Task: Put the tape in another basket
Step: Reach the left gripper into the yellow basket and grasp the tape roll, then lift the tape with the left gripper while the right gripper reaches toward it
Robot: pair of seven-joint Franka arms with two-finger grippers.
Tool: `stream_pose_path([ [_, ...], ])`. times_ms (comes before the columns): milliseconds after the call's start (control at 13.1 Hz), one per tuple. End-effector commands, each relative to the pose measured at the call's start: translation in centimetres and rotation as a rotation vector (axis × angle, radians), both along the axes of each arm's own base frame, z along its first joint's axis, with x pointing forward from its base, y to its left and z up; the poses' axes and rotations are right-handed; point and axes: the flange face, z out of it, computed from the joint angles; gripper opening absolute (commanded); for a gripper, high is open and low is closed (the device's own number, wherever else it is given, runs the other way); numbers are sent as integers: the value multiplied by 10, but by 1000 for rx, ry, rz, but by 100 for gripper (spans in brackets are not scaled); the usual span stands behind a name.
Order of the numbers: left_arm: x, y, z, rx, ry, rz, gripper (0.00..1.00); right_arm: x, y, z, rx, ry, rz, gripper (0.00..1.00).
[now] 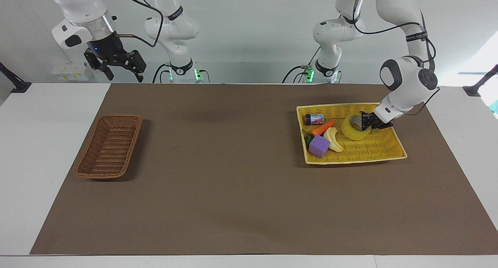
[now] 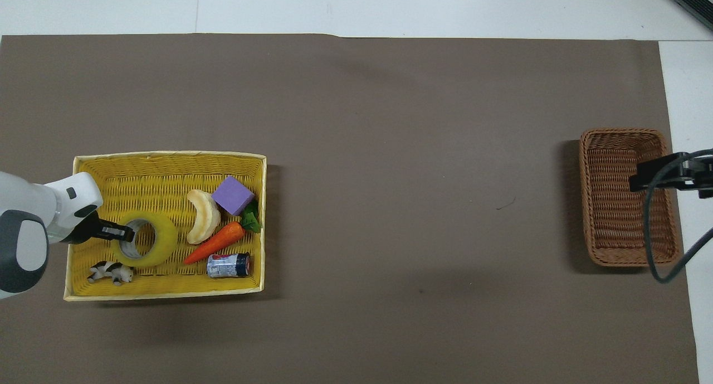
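Facing view showed the left end effector (image 1: 366, 122) down in the yellow tray (image 1: 373, 149), pinching the wall of the tape (image 1: 353, 131) on the roll's side toward the left arm's end of the surface, one finger inside the core. The tape was tilted, its gripped side low at the tray floor and its other side raised, near the banana (image 1: 333, 139). The tray lay toward the left arm's end of the surface, close to the edge nearer the robots. Also in it were a carrot (image 1: 322, 127), a purple block (image 1: 319, 146), a small can (image 1: 314, 118) and, seen in the overhead view, a toy cow (image 2: 110, 272) in the tray's corner just beside the tape.

The basket (image 1: 109, 145) sat toward the right arm's end of the surface, well apart from the tray. The right end effector (image 1: 116, 67) waited high up with its fingers spread, over the basket, holding nothing.
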Motion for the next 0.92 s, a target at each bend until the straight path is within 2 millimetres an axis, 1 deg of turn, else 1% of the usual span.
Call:
stream_pose_path([
  [0,17,4,50,-12,2,11,0,-7,-4,0,17,-7,8,100],
  [153,22,2,80,-8,-11,33,0,-7,-3,0,20,-5,10,100],
  [230,26,2,98,-2,-1,92,0,-9,0,0,32,-4,14,100],
  [383,35,-3,139,17,5,227,0,-21,14,-7,128,12,23,100],
  [459,37,-3,152,21,-3,263,0,-27,22,-9,156,20,33,100],
  [536,37,-7,162,29,0,305,0,-27,36,-9,188,13,55,100],
  [612,39,-8,177,37,-12,351,0,-27,52,-8,209,5,82,100],
  [689,40,-12,188,38,-18,363,0,-24,67,-7,220,-24,98,100],
  [765,40,-17,195,41,-6,378,0,-20,86,-7,232,-50,121,100],
  [842,41,-37,205,44,-10,400,0,-16,100,-7,259,-78,118,100],
])
